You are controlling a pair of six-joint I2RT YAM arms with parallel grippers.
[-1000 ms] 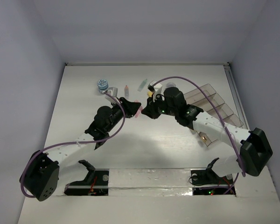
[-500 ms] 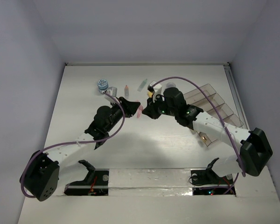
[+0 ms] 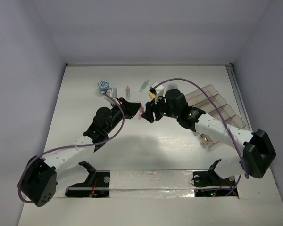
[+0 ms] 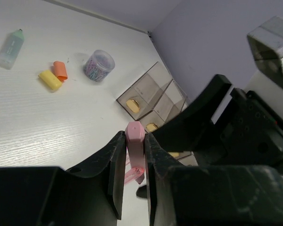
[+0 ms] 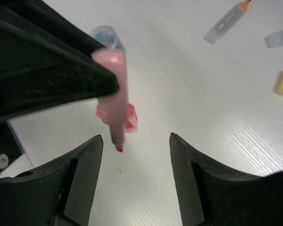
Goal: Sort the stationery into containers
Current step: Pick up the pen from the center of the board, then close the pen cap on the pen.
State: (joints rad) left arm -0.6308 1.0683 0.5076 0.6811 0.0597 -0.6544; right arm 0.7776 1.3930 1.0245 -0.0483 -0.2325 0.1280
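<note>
My left gripper (image 3: 139, 111) is shut on a pink pen (image 4: 135, 143), which stands between its jaws with the uncapped tip (image 5: 117, 147) pointing down over the table. A clear pink piece (image 5: 130, 117) shows beside the pen's lower end. Facing it, my right gripper (image 3: 150, 113) is open; its fingers (image 5: 87, 165) flank the pen tip without touching it. The smoky-brown containers (image 3: 218, 106) sit at the right, with small yellow items in compartments (image 4: 132, 102).
Loose on the far table lie a blue-white tub (image 3: 103, 85), an orange pen (image 3: 128, 89), a green pen (image 4: 10, 42), a yellow eraser (image 4: 49, 80), an orange eraser (image 4: 60, 70) and a purple tub (image 4: 98, 65).
My right gripper has opened and let go of the pink pen. The left gripper has closed tighter on it and now holds it alone.
</note>
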